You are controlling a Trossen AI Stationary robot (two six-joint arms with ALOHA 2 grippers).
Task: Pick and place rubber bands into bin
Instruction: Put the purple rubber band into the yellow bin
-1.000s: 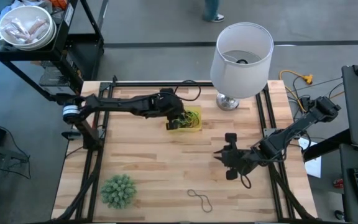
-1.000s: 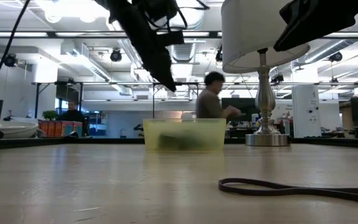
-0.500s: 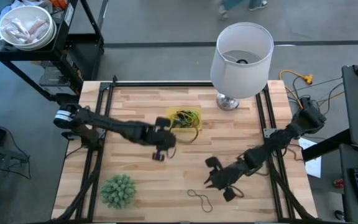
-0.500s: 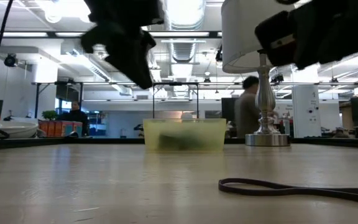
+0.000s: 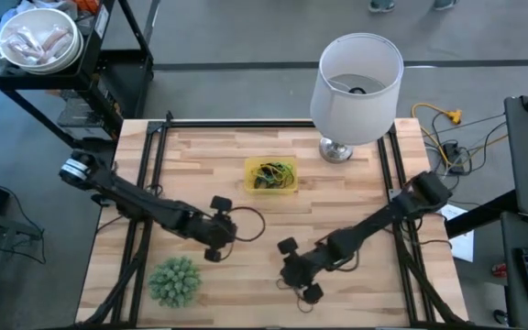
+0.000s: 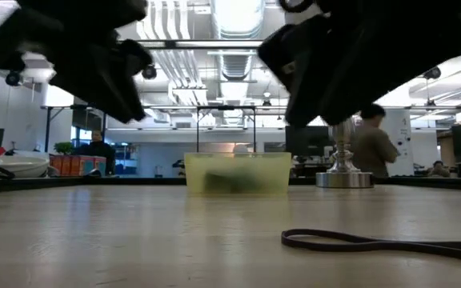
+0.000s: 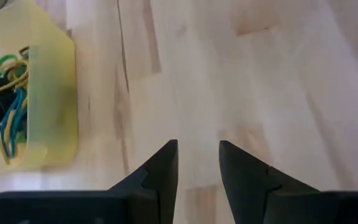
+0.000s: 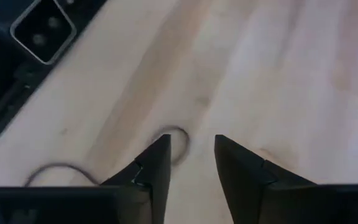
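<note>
The yellow bin (image 5: pixel 270 176) stands at the table's far middle with several rubber bands (image 7: pixel 4 118) lying tangled inside it. A thin dark rubber band (image 6: pixel 374 240) lies flat on the wood near the front edge. My right gripper (image 5: pixel 290 272) hangs open just above that band, and one of its loops (image 8: pixel 176 140) shows right before the fingertips (image 8: pixel 160 155). My left gripper (image 5: pixel 224 231) is open over bare wood, nearer the front and left than the bin (image 7: pixel 48 106), with nothing between its fingers.
A spiky green plant ball (image 5: pixel 174 280) sits at the near left corner. A white-shaded lamp (image 5: pixel 356 82) stands at the far right on a metal foot (image 5: pixel 335 149). Black frame rails run along the table's left and right sides.
My left gripper has left the bin and swung toward the table's near left, sinking a little. My right gripper has come down from the right side toward the near middle and now hangs over the dark band. The band and the bin have kept their places.
</note>
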